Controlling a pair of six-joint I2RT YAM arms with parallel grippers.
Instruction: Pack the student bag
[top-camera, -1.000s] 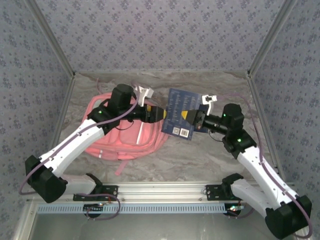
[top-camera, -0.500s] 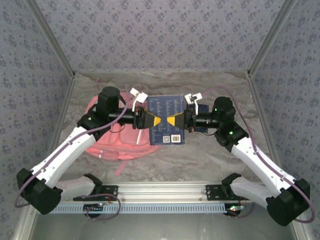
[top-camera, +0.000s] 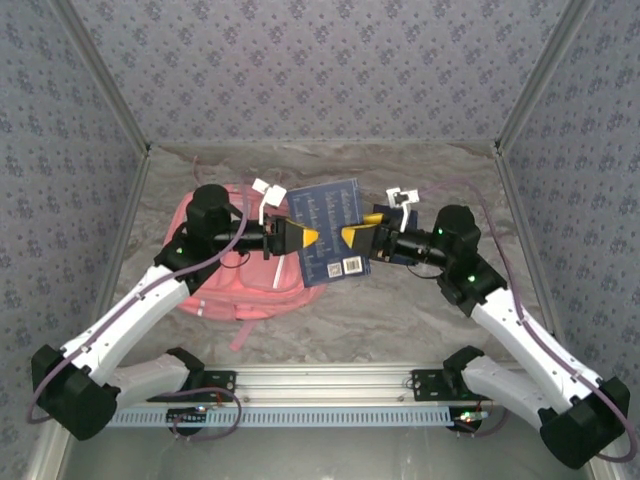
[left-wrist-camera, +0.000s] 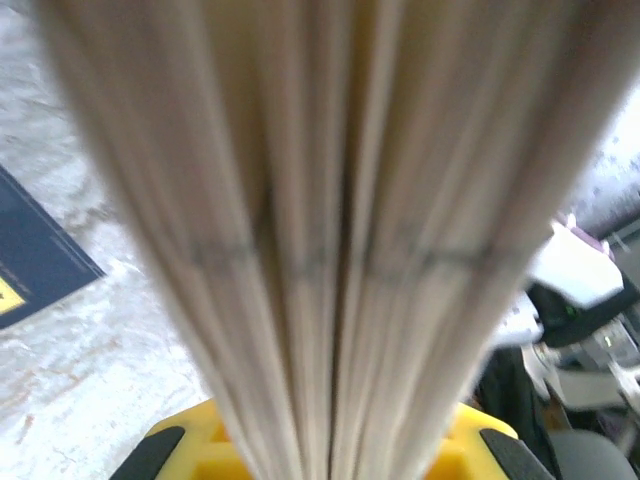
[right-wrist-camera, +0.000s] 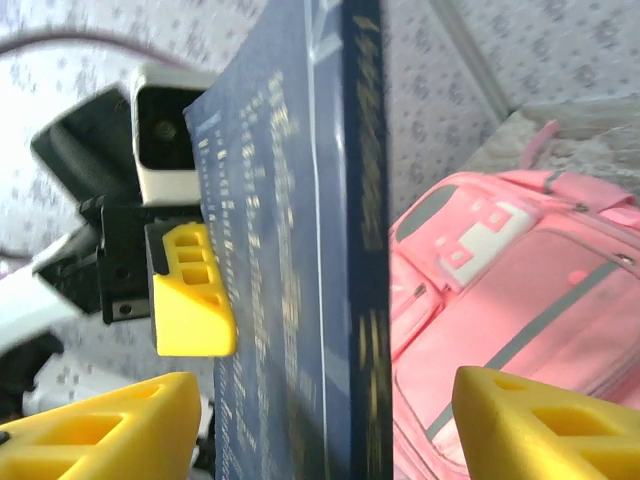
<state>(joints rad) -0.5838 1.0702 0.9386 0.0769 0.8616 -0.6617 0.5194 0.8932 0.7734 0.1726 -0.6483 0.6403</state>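
A dark blue book (top-camera: 328, 228) hangs in the air over the right edge of the student bag (top-camera: 235, 275), a pink backpack lying flat on the table. My left gripper (top-camera: 308, 236) is shut on the book's left edge; in the left wrist view the book's page edges (left-wrist-camera: 330, 230) run up from between the yellow jaws of the left gripper (left-wrist-camera: 330, 455). My right gripper (top-camera: 352, 236) is open at the book's right edge. In the right wrist view the right gripper's fingertips (right-wrist-camera: 130, 420) stand wide and apart from the book (right-wrist-camera: 300, 250), with the student bag (right-wrist-camera: 520, 300) behind.
A second dark blue book (left-wrist-camera: 30, 260) lies flat on the marbled table (top-camera: 400, 300). Patterned walls close in the back and both sides. The right arm's wrist (left-wrist-camera: 580, 330) is close beyond the held book.
The book has shifted left toward the bag. My left gripper has closed on its left edge and my right gripper has let go and opened.
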